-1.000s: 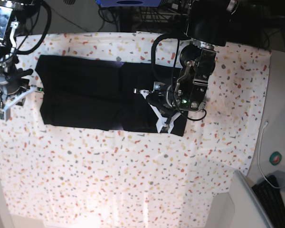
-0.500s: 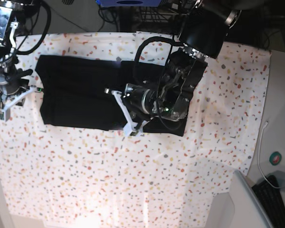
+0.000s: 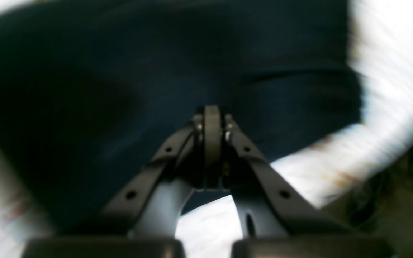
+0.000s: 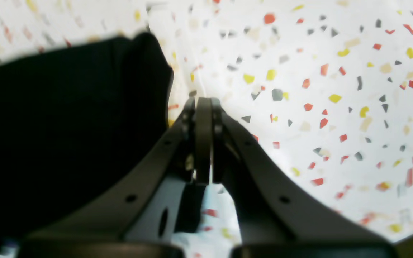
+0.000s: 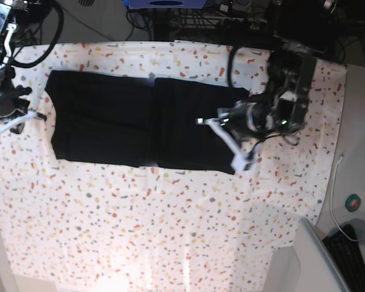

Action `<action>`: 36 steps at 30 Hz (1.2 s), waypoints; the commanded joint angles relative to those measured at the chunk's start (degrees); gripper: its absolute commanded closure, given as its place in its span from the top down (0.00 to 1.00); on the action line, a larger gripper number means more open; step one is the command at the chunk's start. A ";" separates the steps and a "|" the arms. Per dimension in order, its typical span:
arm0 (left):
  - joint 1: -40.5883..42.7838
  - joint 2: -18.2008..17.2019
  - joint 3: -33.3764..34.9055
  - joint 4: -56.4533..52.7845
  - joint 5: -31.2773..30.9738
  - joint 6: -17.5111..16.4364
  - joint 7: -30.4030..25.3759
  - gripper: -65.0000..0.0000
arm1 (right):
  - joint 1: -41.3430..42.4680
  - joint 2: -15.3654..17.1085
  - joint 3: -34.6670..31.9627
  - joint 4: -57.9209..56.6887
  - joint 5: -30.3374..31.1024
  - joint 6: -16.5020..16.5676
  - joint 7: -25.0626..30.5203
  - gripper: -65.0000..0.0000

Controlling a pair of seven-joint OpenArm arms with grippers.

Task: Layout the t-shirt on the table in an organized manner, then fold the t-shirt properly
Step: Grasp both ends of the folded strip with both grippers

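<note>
The left tool [image 3: 212, 118] has its jaws pressed flat together, nothing caught between them. Seen from its wrist camera, it hangs over dark cloth, and the blur there is heavy, so fine detail is lost. From the base camera, that same left tool [image 5: 231, 141] sits at the right-hand end of the t-shirt [image 5: 140, 121], above the corner nearest the arm, its pale fingers [image 5: 238, 159] reaching inward over the cloth. Whether the fingers touch the fabric, I cannot tell.

Over to the right tool [image 4: 203, 107]: jaws closed too, pinched tight on nothing. Its wrist camera shows the tips over bare speckled surface [image 4: 317, 89], with the t-shirt [image 4: 66, 125] just beside them, filling the left of that view, its rounded corner ending close to the tips. In the base view the right tool [image 5: 9, 121] hovers at the far left edge of the surface [image 5: 170, 231], just beside the garment's short left end but apart from it.

The t-shirt itself lies as a long black rectangle across the upper half of the surface, edges fairly straight, with a seam-like line running across it near the middle.
</note>
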 commanded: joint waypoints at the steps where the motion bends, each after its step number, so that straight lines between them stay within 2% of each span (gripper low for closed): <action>1: 0.70 -2.27 -3.31 0.74 -1.05 -2.23 -3.13 0.00 | 0.06 0.38 0.92 1.45 4.40 0.46 -0.03 0.00; 2: 2.37 -3.94 -5.94 0.30 -1.14 -4.61 -4.89 0.00 | -0.20 0.47 1.62 1.45 8.35 0.46 -1.88 0.00; 3: 4.30 -5.61 -8.67 -0.23 -1.14 -7.68 -6.91 0.00 | -0.20 1.00 2.59 1.27 12.75 0.46 -4.43 0.08; 5: 7.47 -7.45 -14.38 -1.63 -0.78 -13.84 -10.25 0.00 | -0.03 2.32 3.47 -0.13 21.72 0.46 -9.35 0.45; 6: 8.70 -7.63 -16.85 -2.34 -0.70 -16.03 -11.57 0.00 | -0.03 2.67 3.55 -1.36 25.50 0.46 -10.67 0.60; 7: 9.84 -7.63 -19.57 -3.30 -0.61 -17.88 -12.89 0.00 | -0.03 3.28 3.55 -3.21 29.45 0.81 -11.37 0.74; 8: 10.54 -7.63 -21.77 -4.53 -0.34 -19.38 -14.12 0.00 | -0.03 4.07 3.38 -5.58 32.88 2.22 -11.46 0.82; 9: 11.07 -7.63 -23.44 -5.77 0.89 -20.34 -15.09 0.00 | 0.15 4.78 3.12 -8.48 35.52 4.59 -11.46 0.85; 12: 10.98 -7.01 -23.79 -8.32 9.94 -21.22 -17.46 0.00 | 3.75 6.01 3.12 -17.54 36.31 9.60 -11.46 0.78; 14: 10.98 -4.90 -23.88 -8.84 15.39 -21.31 -19.75 0.00 | 5.60 8.03 3.03 -23.08 36.31 10.74 -11.46 0.76; 17: 10.81 -2.35 -23.79 -9.28 18.82 -21.31 -21.59 0.00 | 7.62 9.61 1.01 -27.56 36.22 10.83 -11.02 0.76; 23: 8.87 1.07 -23.53 -9.28 19.44 -21.40 -21.50 0.00 | 9.38 14.45 -7.96 -36.09 36.22 10.83 -3.55 0.76; 25: 8.34 1.34 -21.42 -9.55 19.44 -21.40 -21.50 0.00 | 10.00 15.24 -9.81 -38.73 36.22 10.83 -2.32 0.76; 28: 8.34 1.34 -16.23 -9.11 19.44 -21.31 -21.68 0.00 | 9.82 15.24 -12.01 -38.99 36.31 11.45 -2.23 0.76; 30: 8.34 1.43 -13.77 -9.37 19.44 -21.31 -21.68 0.00 | 8.85 14.89 -14.03 -36.35 36.31 13.29 -2.41 0.76; 33: 8.52 1.78 -11.83 -9.46 19.44 -21.31 -21.68 0.00 | 7.71 14.36 -17.19 -32.40 36.48 13.82 -3.11 0.76; 36: 8.87 1.78 -11.40 -9.37 19.00 -21.31 -21.68 0.00 | 7.80 12.16 -17.90 -31.96 36.40 13.73 -3.02 0.76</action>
